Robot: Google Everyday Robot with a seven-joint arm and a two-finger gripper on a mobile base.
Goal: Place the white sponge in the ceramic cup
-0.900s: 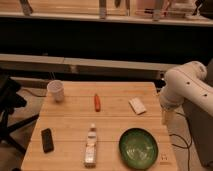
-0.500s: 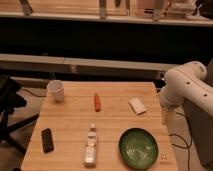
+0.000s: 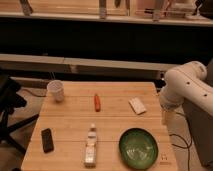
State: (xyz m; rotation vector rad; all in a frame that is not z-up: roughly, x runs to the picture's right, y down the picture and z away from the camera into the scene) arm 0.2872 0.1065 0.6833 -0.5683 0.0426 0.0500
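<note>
White sponge (image 3: 137, 106), flat soft rectangle, sits right; tapered ceramic cup (image 3: 56, 90) far left; gripper (image 3: 165, 118) half-hidden beside wooden table (image 3: 70, 125), right edge, open, empty.

Warm, dim indoor light falls from above; the wooden table (image 3: 70, 125) glows, the background sits dark. Everything looks soft and blurry. The gripper (image 3: 165, 119) hangs shaded beside the table's right edge.

You have a light wooden table (image 3: 70, 125) before you, a black chair (image 3: 8, 99) at its left edge, a dark panel (image 3: 100, 41) behind it, and a pale ledge (image 3: 90, 63) running below that panel.
</note>
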